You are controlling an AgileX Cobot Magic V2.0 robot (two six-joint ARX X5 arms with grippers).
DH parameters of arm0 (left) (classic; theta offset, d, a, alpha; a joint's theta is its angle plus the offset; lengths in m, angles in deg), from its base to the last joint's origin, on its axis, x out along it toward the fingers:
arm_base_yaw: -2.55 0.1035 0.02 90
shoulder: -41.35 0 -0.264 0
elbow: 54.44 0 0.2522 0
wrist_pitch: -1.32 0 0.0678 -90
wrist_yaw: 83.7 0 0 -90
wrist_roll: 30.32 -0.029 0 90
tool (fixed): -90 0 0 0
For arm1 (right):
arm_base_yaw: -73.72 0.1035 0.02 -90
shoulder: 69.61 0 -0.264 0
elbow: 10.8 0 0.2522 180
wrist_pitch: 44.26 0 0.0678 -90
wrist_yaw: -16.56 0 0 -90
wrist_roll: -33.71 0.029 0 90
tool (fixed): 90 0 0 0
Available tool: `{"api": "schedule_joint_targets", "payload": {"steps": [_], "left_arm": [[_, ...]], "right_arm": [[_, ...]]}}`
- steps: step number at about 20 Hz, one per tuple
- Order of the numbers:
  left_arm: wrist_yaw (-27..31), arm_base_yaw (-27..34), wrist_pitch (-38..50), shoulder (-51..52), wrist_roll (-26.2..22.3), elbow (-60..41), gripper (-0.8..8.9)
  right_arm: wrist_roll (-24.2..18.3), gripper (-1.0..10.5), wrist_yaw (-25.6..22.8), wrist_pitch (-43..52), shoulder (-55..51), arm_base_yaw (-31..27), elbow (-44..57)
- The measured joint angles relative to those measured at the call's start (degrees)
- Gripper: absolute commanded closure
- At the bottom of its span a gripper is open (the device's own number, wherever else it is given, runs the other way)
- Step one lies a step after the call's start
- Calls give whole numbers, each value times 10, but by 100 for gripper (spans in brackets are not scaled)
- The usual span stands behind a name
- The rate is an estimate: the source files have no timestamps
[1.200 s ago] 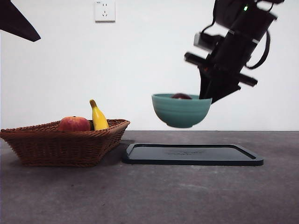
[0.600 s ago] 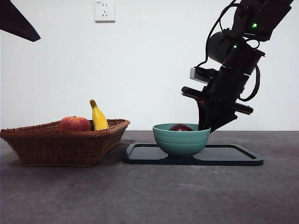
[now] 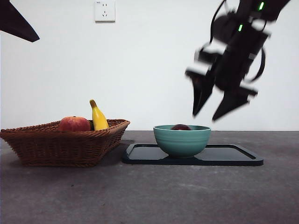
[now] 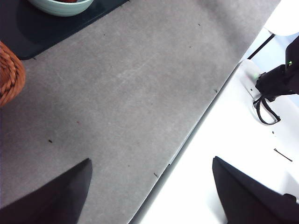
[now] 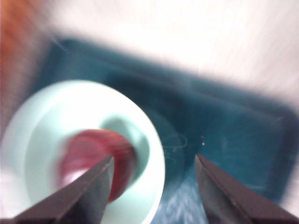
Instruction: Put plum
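Note:
The plum (image 3: 181, 127) is dark maroon and lies in a teal bowl (image 3: 181, 140) that stands on the black tray (image 3: 233, 156). Only its top shows above the rim. My right gripper (image 3: 205, 116) hangs open just above and to the right of the bowl, touching nothing. Though blurred, the right wrist view shows the plum (image 5: 93, 158) inside the bowl (image 5: 46, 121), below the open right gripper (image 5: 153, 161). My left gripper (image 4: 152, 186) stands open over the table's edge, holding nothing. Its arm is only a black tip (image 3: 16, 23) at the top left.
A wicker basket (image 3: 60, 144) stands left of the tray, holding a red apple-like fruit (image 3: 74, 123) and a banana (image 3: 98, 116). In the left wrist view the bowl (image 4: 60, 5), tray (image 4: 28, 32) and basket (image 4: 7, 70) sit far off at one corner.
The right gripper lowered the bowl with the plum onto the tray, let go of its rim, opened and rose. The left arm has not moved.

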Motion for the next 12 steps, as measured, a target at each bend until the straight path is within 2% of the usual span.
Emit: {"api": "schedule_joint_targets", "payload": {"steps": [4, 7, 10, 12], "left_arm": [[0, 0, 2, 0, 0, 0, 408], [0, 0, 2, 0, 0, 0, 408], [0, 0, 2, 0, 0, 0, 408], [0, 0, 2, 0, 0, 0, 408]], "right_arm": [[-3, 670, 1, -68, -150, 0, -4], [-24, 670, 1, -134, -257, 0, -4], [-36, 670, 1, -210, -327, 0, -5], [-37, 671, 8, -218, -368, 4, 9]]}}
